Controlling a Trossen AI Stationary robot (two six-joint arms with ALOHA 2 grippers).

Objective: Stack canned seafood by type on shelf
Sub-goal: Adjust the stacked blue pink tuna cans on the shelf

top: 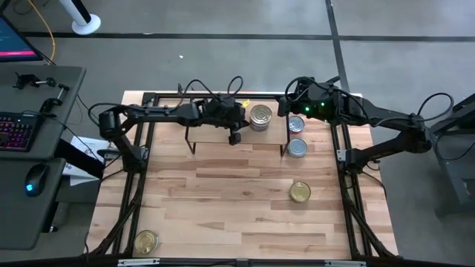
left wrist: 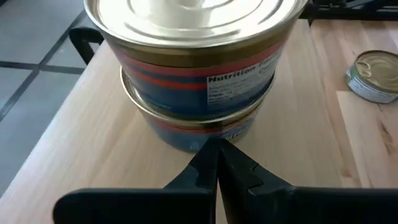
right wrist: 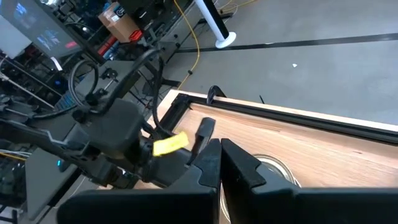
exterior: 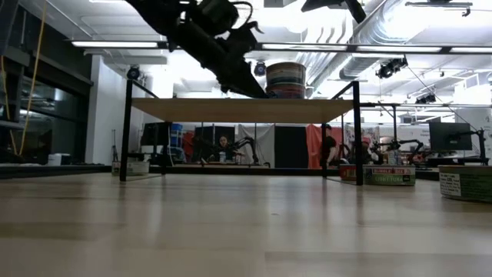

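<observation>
- The table [top: 245, 200] carries the shelf [top: 215, 132] along its far edge, between the two arms.
- On the shelf's right part stands a stack of two tins [top: 260, 117], silver top uppermost; in the left wrist view the stack [left wrist: 196, 74] shows red and blue labels.
- The left gripper [top: 234, 136] hangs over the shelf just beside the stack, its fingers [left wrist: 214, 165] pressed together and holding nothing.
- The right gripper [top: 291, 104] sits at the shelf's far right corner, fingers [right wrist: 217, 165] pressed together too, empty.
- A silver-topped tin [top: 296, 147] and another [top: 295, 124] rest on the table right of the shelf.
- A gold-topped tin [top: 300, 192] lies nearer the front; another gold tin [top: 146, 241] lies at the front left corner.
</observation>
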